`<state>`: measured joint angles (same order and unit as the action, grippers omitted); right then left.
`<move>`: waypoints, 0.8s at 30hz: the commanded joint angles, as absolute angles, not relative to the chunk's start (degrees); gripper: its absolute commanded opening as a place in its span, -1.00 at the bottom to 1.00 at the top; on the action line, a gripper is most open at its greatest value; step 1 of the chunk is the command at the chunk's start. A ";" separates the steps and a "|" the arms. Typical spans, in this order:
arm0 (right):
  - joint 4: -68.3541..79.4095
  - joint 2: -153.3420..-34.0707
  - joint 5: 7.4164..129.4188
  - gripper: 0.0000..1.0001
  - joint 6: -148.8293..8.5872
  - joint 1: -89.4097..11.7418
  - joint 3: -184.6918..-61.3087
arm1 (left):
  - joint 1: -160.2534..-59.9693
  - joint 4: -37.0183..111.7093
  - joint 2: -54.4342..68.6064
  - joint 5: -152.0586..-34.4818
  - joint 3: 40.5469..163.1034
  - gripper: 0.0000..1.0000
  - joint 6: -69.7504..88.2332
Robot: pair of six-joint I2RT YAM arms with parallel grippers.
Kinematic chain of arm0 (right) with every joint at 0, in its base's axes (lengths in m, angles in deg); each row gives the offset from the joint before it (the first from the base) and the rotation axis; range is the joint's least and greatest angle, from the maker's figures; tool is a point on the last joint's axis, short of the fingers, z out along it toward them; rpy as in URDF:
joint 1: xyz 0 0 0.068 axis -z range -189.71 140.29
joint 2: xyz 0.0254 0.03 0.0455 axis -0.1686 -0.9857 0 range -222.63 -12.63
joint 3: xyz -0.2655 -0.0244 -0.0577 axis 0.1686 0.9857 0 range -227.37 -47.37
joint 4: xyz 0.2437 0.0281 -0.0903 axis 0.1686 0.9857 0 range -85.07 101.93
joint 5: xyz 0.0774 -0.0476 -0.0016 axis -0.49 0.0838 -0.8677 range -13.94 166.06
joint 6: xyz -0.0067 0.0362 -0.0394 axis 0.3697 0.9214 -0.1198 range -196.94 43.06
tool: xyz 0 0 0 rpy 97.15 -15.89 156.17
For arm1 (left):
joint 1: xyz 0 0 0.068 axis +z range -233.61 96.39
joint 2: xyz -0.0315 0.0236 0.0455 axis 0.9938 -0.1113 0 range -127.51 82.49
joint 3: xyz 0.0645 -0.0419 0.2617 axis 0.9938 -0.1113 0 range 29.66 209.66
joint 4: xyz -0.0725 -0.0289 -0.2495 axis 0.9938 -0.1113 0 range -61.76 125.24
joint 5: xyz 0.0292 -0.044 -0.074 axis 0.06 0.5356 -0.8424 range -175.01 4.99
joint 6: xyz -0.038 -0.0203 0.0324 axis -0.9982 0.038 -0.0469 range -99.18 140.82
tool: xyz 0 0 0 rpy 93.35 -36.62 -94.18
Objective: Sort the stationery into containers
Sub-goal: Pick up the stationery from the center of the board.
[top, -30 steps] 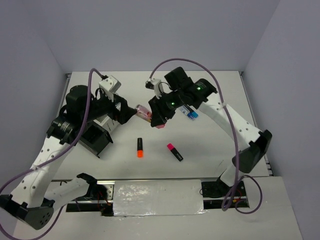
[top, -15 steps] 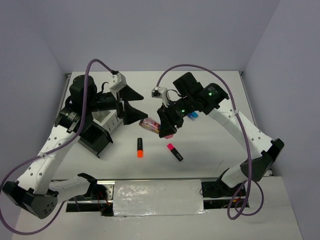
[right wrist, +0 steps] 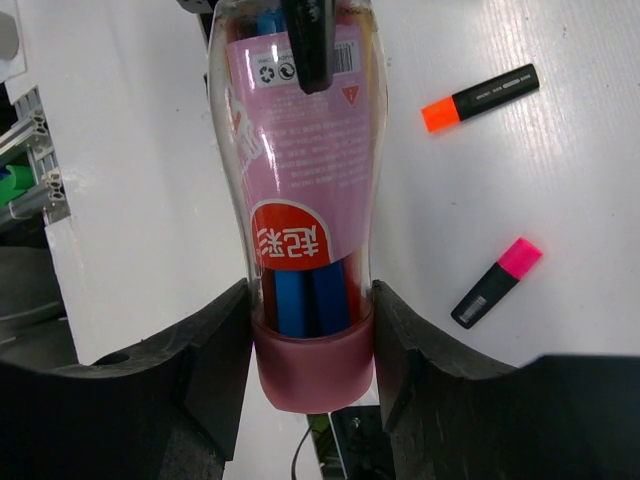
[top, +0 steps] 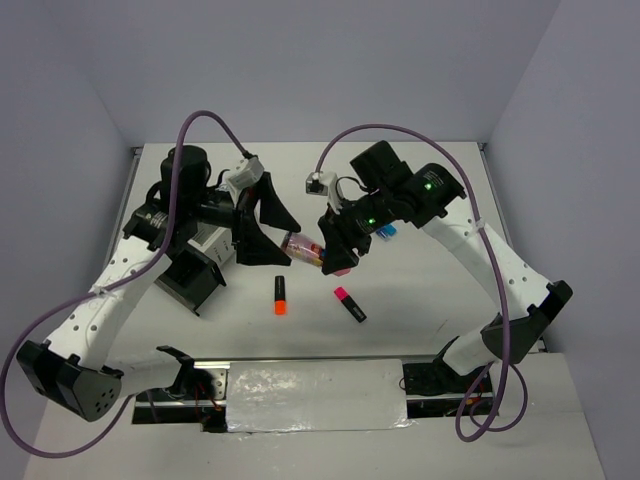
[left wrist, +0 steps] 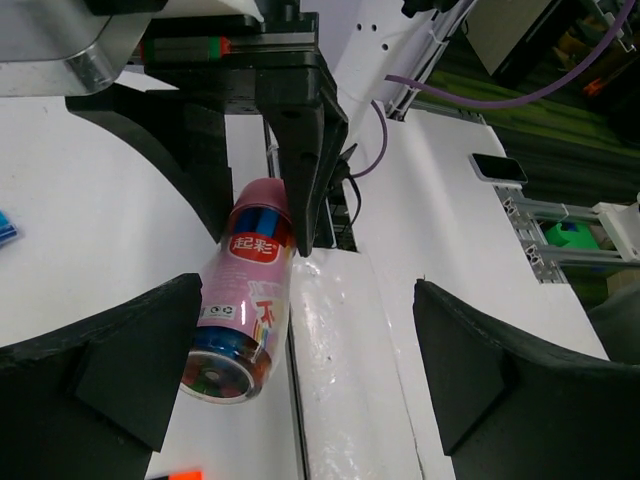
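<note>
My right gripper [top: 336,256] [right wrist: 310,345] is shut on the capped end of the pink tube [top: 304,247] [right wrist: 300,170] [left wrist: 245,290] and holds it tilted above the table. The tube's free end lies between the open jaws of my left gripper [top: 289,243] [left wrist: 300,370], close beside one finger [left wrist: 100,370]. An orange highlighter [top: 280,295] [right wrist: 480,98] and a pink highlighter [top: 350,304] [right wrist: 495,282] lie on the table below. A blue marker [top: 387,229] lies behind the right arm. The white-grey container [top: 208,238] and the black container [top: 190,276] stand at the left.
The left arm's body overhangs both containers. A taped white strip [top: 315,393] runs along the near edge between the arm bases. Purple cables loop above both arms.
The left gripper has swung right to the tube's free end, still open. The right gripper has carried the tube slightly to the right.
</note>
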<state>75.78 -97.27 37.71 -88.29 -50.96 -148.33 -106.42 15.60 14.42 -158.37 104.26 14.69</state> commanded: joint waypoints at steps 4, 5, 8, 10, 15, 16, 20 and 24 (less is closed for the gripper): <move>75.42 -95.33 32.99 -1.00 -89.94 -51.10 -153.27 | -106.99 11.78 13.41 -157.96 105.94 0.99 19.23; 75.25 -95.24 32.99 -1.00 -89.86 -51.10 -153.36 | -106.99 10.73 13.15 -157.52 106.47 0.99 19.85; 74.81 -94.89 30.45 -1.00 -90.21 -51.10 -154.24 | -107.52 9.76 12.71 -154.20 106.91 0.99 20.20; 74.02 -94.37 30.09 -1.00 -89.68 -51.10 -154.33 | -107.69 7.83 11.92 -153.13 107.44 0.99 22.12; 74.10 -95.85 31.50 -1.00 -89.50 -51.10 -154.68 | -108.31 7.29 11.21 -154.80 108.41 0.99 22.14; 74.28 -96.55 31.32 -1.00 -89.42 -51.10 -154.77 | -108.31 7.29 11.13 -154.97 108.49 0.99 22.14; 73.58 -97.09 31.06 -1.00 -89.15 -51.10 -155.29 | -108.31 8.25 10.69 -156.02 108.67 0.51 21.35; 73.75 -97.88 31.06 -1.00 -89.50 -51.02 -156.44 | -108.31 9.31 9.81 -157.07 109.20 0.14 17.49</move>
<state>76.74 -97.83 33.75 -88.77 -50.92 -152.86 -108.10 6.82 10.57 -154.55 106.91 19.13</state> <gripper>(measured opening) 0.535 0.622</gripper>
